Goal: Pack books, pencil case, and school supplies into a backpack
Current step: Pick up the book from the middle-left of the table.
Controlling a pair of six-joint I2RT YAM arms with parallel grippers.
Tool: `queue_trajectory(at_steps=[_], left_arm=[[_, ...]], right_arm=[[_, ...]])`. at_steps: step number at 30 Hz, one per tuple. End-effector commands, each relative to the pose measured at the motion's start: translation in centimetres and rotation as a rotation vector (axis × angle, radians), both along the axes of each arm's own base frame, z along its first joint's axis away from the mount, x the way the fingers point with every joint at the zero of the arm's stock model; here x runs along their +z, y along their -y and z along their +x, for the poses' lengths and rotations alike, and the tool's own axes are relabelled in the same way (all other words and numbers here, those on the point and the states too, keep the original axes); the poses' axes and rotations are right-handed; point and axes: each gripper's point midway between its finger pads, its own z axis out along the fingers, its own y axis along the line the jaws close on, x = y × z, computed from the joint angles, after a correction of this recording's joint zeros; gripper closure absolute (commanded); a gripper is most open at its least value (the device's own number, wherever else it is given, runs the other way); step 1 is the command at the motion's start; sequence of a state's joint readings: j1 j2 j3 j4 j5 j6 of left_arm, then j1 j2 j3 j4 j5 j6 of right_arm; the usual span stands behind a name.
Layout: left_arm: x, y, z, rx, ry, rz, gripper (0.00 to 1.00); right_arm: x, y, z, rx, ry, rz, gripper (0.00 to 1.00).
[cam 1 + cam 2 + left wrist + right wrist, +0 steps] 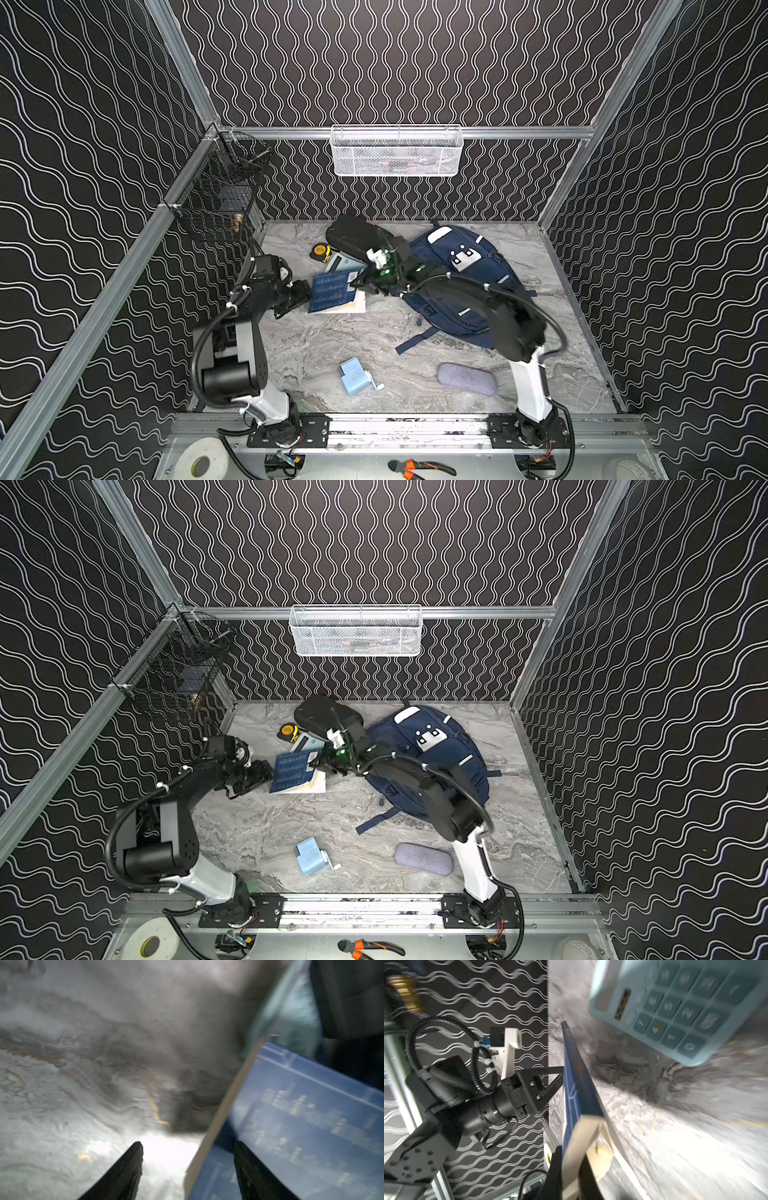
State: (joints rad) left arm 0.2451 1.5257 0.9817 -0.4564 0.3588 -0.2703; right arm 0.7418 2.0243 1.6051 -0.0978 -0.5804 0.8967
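– Book check: where's the blue book (332,291) rn?
– Left part of table (332,345), between both claws, backpack (453,282) just to its R. R claw (360,284) is clamped on its R edge, cover + pages pinched in the jaws. That side looks tipped up off the table
– L claw (187,1145)?
– Jaws apart, straddling the opposite edge: one finger over the cover, other over bare table. Not gripping anything
– Long axis?
– Looks roughly left-to-right, so both claws sit on short ends. Backpack lies R of the book, so R arm is nearer, prob the one to carry it over. Short sideways haul imo
– Rest of the stuff?
– Just behind the book: calculator (343,262), can't tell if touching. Then sharpener (355,377) + pencil case (467,379) near the front, well apart, all outside the backpack. Can't tell if any zip is open
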Motion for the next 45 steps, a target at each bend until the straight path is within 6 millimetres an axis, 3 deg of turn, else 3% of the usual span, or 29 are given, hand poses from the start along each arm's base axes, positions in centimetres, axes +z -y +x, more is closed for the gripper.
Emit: queue_trajectory(at_steps=[1, 6, 8, 12, 13, 16, 19, 22, 27, 31, 36, 38, 40, 41, 42, 45], left_arm=[[5.0, 2.7, 0.5, -0.025, 0.114, -0.086, 0.26], [13.9, 8.4, 1.8, -0.191, 0.365, -0.196, 0.24], [18.6, 10.2, 1.9, -0.247, 0.545, -0.217, 0.22], [28.1, 13.2, -0.7, -0.375, 0.940, -0.312, 0.08], [29.7, 14.1, -1.6, -0.437, 0.999, -0.348, 0.07], [33.0, 17.9, -4.4, -0.676, 1.062, -0.450, 0.07], [33.5, 21.0, -5.9, -0.848, 1.038, -0.447, 0.07], [33.9, 22.7, -6.4, -0.937, 1.002, -0.477, 0.07], [36.1, 24.1, -7.9, -1.026, 1.031, -0.583, 0.10], [36.5, 24.6, -8.5, -1.066, 1.022, -0.586, 0.17], [37.5, 24.9, -10.0, -1.112, 1.022, -0.649, 0.50], [38.2, 24.8, -10.6, -1.120, 1.045, -0.664, 0.69], [38.9, 24.8, -10.9, -1.127, 1.073, -0.670, 0.94], [39.2, 24.8, -11.0, -1.127, 1.082, -0.671, 1.00], [39.5, 24.7, -11.1, -1.126, 1.097, -0.667, 1.00], [40.8, 24.5, -11.2, -1.114, 1.150, -0.646, 1.00]], right_arm=[[2.8, 3.9, -1.0, 0.074, 0.173, -0.089, 1.00], [8.8, 11.2, -1.5, 0.026, 0.401, -0.107, 1.00], [11.1, 14.0, -1.8, -0.001, 0.478, -0.073, 1.00], [15.4, 18.3, -3.9, -0.018, 0.621, 0.033, 1.00], [16.3, 19.8, -4.0, -0.044, 0.660, 0.044, 1.00], [19.1, 21.1, -6.3, -0.030, 0.767, 0.087, 1.00], [21.9, 21.5, -8.5, -0.005, 0.841, 0.147, 1.00], [23.9, 21.5, -10.0, 0.015, 0.871, 0.212, 1.00], [26.7, 21.3, -11.8, 0.069, 0.894, 0.301, 1.00], [27.7, 21.1, -12.4, 0.110, 0.901, 0.325, 1.00], [27.8, 21.1, -12.1, 0.101, 0.898, 0.309, 1.00], [27.9, 21.0, -12.1, 0.101, 0.894, 0.312, 1.00], [28.2, 21.1, -12.1, 0.097, 0.897, 0.317, 1.00], [28.4, 21.1, -12.0, 0.087, 0.901, 0.316, 1.00], [28.5, 21.2, -11.8, 0.072, 0.903, 0.307, 0.92], [28.7, 22.3, -9.9, -0.043, 0.929, 0.203, 0.34]])
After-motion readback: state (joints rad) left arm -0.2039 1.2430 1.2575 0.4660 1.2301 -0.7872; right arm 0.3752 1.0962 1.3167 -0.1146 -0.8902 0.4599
